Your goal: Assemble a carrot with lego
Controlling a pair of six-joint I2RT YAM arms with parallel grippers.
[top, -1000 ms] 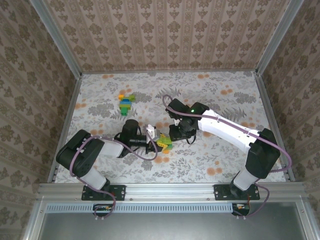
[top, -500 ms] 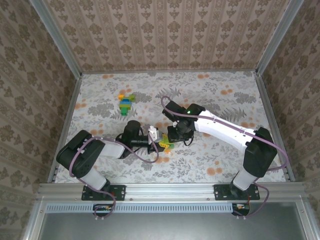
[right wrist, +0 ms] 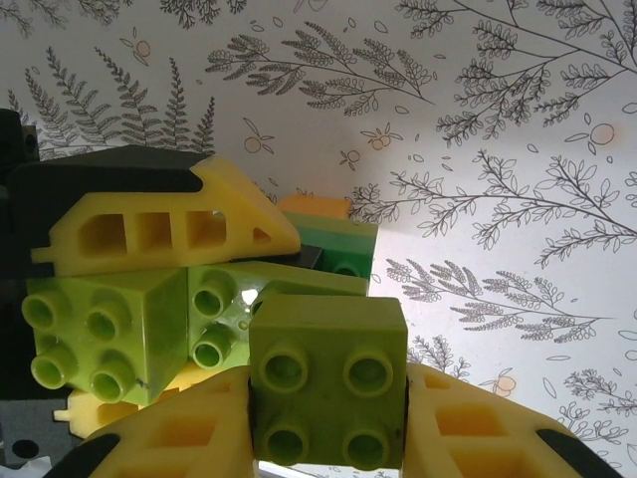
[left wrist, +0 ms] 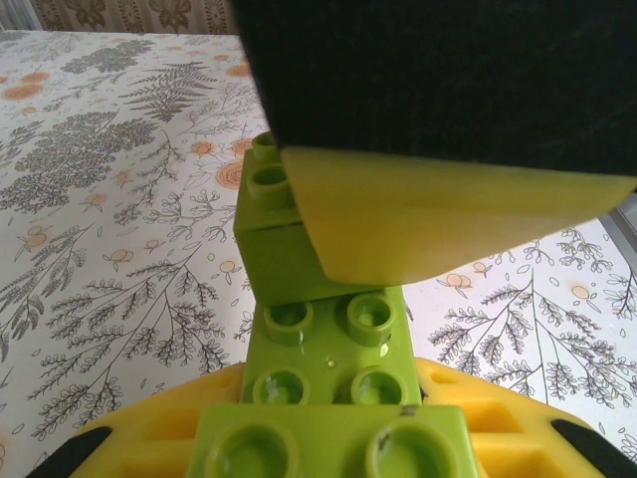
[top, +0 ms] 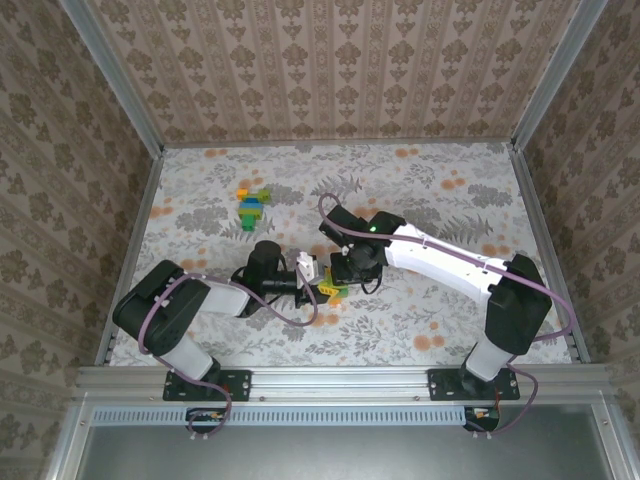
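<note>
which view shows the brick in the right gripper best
Right wrist: the lime brick sits large in the right gripper, four studs facing the camera. Top view gives a tiny blur; left wrist has it partly behind a finger.

1. Left arm (top: 185,300), lower left: black joints, silver-grey links.
2. Right arm (top: 450,262), at right: white link, black joints, purple cable (top: 322,203), green light (top: 372,228).
3. Fingers (right wrist: 478,423): yellow, with cut-outs.

two arms (top: 190,300) (top: 445,262), two clusters of lego (top: 252,207) (top: 328,288)
</note>
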